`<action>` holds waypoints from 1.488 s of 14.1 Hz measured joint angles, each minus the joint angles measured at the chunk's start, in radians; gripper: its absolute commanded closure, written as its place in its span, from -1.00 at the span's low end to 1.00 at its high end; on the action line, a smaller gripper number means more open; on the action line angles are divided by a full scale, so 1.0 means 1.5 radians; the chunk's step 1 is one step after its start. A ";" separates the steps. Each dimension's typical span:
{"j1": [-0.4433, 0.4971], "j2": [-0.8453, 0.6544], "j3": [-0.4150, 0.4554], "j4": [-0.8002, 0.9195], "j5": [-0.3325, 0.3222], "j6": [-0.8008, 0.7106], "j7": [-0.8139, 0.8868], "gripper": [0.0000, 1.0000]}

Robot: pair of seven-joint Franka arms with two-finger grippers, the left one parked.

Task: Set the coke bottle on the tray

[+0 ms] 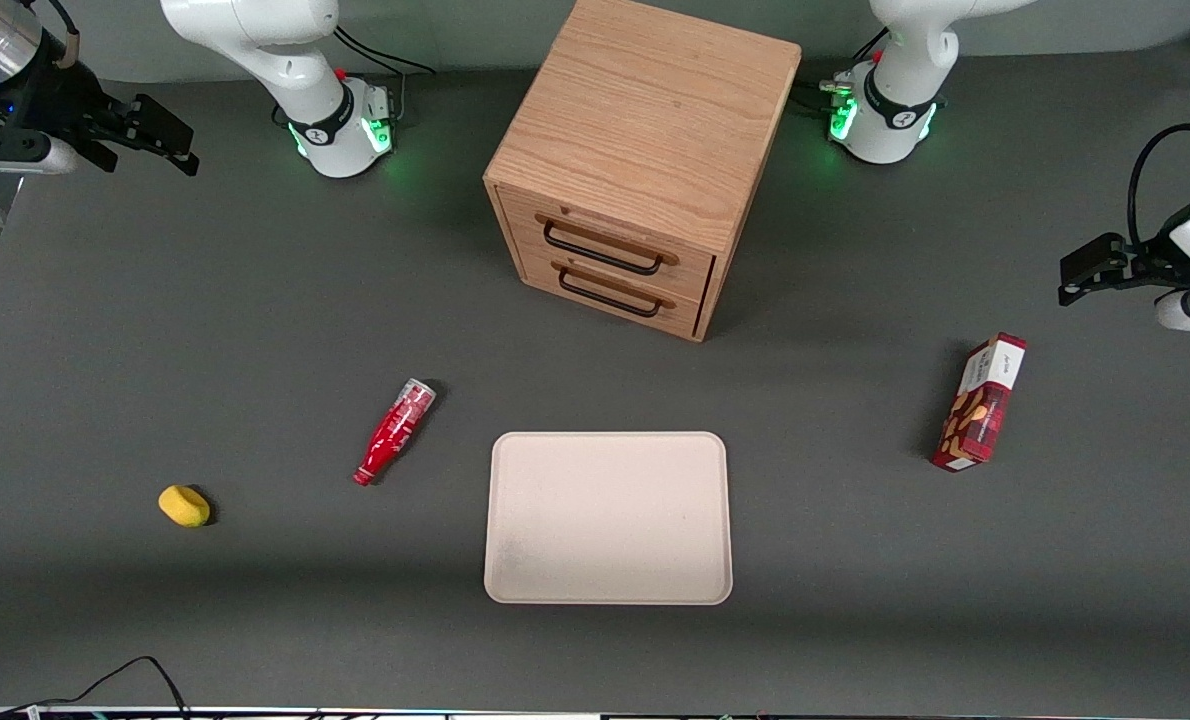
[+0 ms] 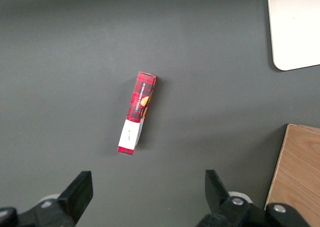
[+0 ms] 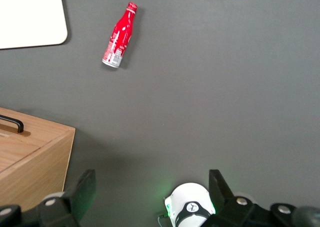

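The coke bottle (image 1: pixel 395 432) lies flat on its side on the dark table (image 1: pixel 255 300), near the tray (image 1: pixel 515 590) but not touching it, on the side toward the working arm's end of the table. Its red cap points toward the front camera and its silvery base points toward the wooden drawer box (image 1: pixel 645 160). The tray is bare. The gripper (image 1: pixel 160 135) hangs high up near the edge of the table at the working arm's end, well apart from the bottle, and its two fingers (image 3: pixel 82 192) are spread wide with nothing between them. So the job has not really started, and the first step is to reach the bottle. To do it well, I think the arm should come over the fat red middle of the bottle, not the thin neck, because the middle gives more to hold. The fingers should turn so they close across the bottle, one on each long side. A round bottle lying down can roll, so the claw should go down slowly and squeeze gently. Then it should lift the bottle high enough to clear the low rim and set it down near the middle of the tray. A small yellow thing (image 1: pixel 184 505) lies nearer the working arm's end and a red snack box (image 1: pixel 980 403) lies toward the parked arm's end; both are out of the way.
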 measured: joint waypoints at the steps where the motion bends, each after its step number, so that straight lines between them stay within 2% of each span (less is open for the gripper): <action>1: 0.000 0.007 0.000 0.008 0.000 -0.001 0.000 -1.00; 11: 0.000 0.024 0.000 0.024 0.000 -0.014 -0.013 -1.00; 14: 0.001 0.048 0.013 0.063 0.000 -0.013 -0.009 -1.00; 17: 0.002 0.141 0.058 0.148 0.001 -0.011 0.086 -1.00; 19: 0.003 0.226 0.091 0.161 0.001 0.013 0.196 -1.00; 21: 0.004 0.319 0.101 0.153 0.001 0.071 0.260 -1.00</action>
